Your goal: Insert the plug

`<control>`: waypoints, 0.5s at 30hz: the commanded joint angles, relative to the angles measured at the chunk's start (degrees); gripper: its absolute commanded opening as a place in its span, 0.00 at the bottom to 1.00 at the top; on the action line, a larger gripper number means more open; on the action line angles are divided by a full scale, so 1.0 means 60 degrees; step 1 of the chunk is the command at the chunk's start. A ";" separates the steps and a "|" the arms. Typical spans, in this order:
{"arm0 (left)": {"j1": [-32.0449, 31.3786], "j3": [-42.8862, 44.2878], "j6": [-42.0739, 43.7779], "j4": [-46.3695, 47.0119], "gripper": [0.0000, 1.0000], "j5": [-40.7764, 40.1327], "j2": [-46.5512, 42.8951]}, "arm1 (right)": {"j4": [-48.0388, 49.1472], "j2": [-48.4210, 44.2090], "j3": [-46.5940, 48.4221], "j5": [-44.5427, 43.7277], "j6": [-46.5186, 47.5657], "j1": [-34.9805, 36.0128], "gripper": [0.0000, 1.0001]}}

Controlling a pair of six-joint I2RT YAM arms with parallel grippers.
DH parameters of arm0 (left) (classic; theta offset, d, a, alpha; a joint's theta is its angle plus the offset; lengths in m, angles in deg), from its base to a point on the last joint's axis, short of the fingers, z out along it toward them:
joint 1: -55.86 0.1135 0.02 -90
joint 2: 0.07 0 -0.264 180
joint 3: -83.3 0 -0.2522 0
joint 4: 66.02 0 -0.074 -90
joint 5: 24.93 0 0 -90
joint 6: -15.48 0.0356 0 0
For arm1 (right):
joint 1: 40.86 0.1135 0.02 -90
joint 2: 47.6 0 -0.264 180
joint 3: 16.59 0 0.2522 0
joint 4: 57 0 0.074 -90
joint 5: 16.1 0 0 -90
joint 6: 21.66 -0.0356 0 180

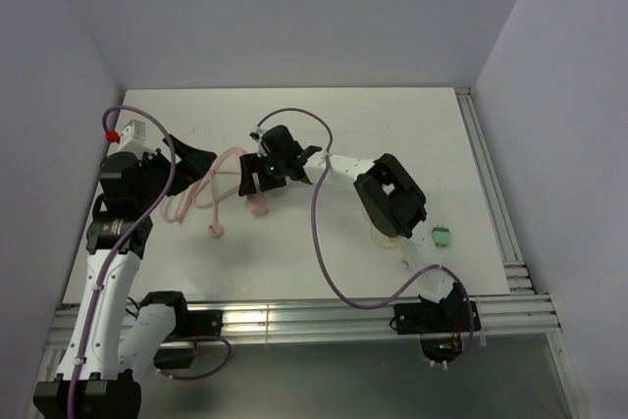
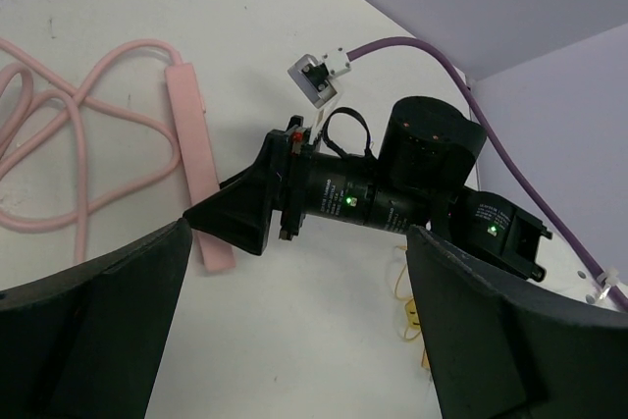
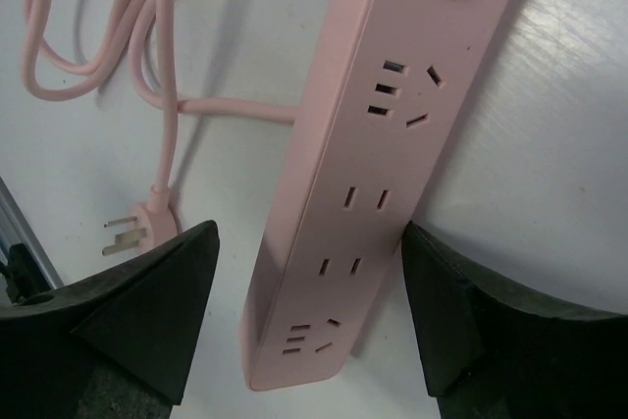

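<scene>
A pink power strip (image 3: 373, 174) lies flat on the white table, sockets up, with its pink cable (image 3: 98, 56) coiled beside it. The cable's plug (image 3: 137, 228) lies on the table left of the strip, prongs showing. My right gripper (image 3: 309, 316) is open and straddles the strip's end, its right finger (image 3: 491, 321) against the strip's edge. In the top view the right gripper (image 1: 261, 183) covers most of the strip (image 1: 257, 207); the plug (image 1: 216, 232) lies to the lower left. My left gripper (image 1: 194, 158) is open and empty, left of the cable (image 1: 196, 193).
A small green connector (image 1: 442, 235) lies right of the right arm, and a thin yellow cord (image 1: 388, 240) left of the arm's base. A purple cable (image 1: 319, 213) loops over the table. A metal rail (image 1: 294, 319) runs along the near edge, and walls close in on three sides.
</scene>
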 commanded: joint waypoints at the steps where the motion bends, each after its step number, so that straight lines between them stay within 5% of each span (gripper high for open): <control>1: 0.0009 0.0336 0.0244 -0.0126 0.97 0.0160 -0.0262 | 0.0097 0.0046 0.0364 0.0303 -0.0014 0.0155 0.81; 6: 0.0009 0.0395 0.0288 -0.0184 0.97 0.0145 -0.0350 | 0.0185 0.0178 0.0423 0.0450 -0.0101 0.0169 0.68; 15: 0.0009 0.0322 0.0332 -0.0315 0.96 0.0146 -0.0278 | 0.0010 -0.0274 0.0218 -0.0837 0.0073 0.0169 0.14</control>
